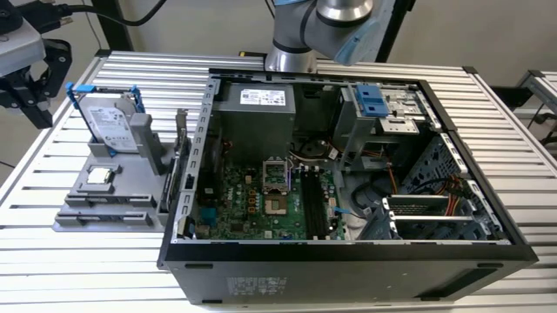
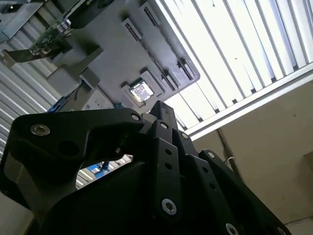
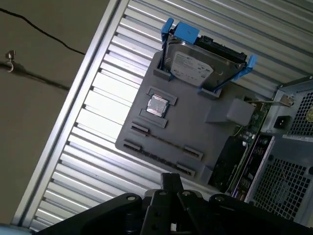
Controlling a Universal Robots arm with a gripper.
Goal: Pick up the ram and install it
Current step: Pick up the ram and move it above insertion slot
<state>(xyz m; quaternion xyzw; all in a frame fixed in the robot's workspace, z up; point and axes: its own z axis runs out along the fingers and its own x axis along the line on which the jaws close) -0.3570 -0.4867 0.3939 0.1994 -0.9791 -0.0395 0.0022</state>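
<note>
Ram (image 3: 164,143): judged to be thin dark strip standing on edge between slotted holders of grey tray (image 3: 195,117); identification uncertain. Processor chip (image 3: 157,105) just beside, hard drive (image 3: 195,66) in blue frame beyond.

Long black motherboard slots (image 1: 309,199) appear vacant.

Claw (image 1: 33,94) hangs off table edge at exterior view's left, apart from tray. Opening: shut. Nothing seen held.

Step judged: approach, pick not begun. Pick calls for claw squared along strip, clear of holders.

White labels on drive and power supply (image 1: 261,96): print illegible.
</note>
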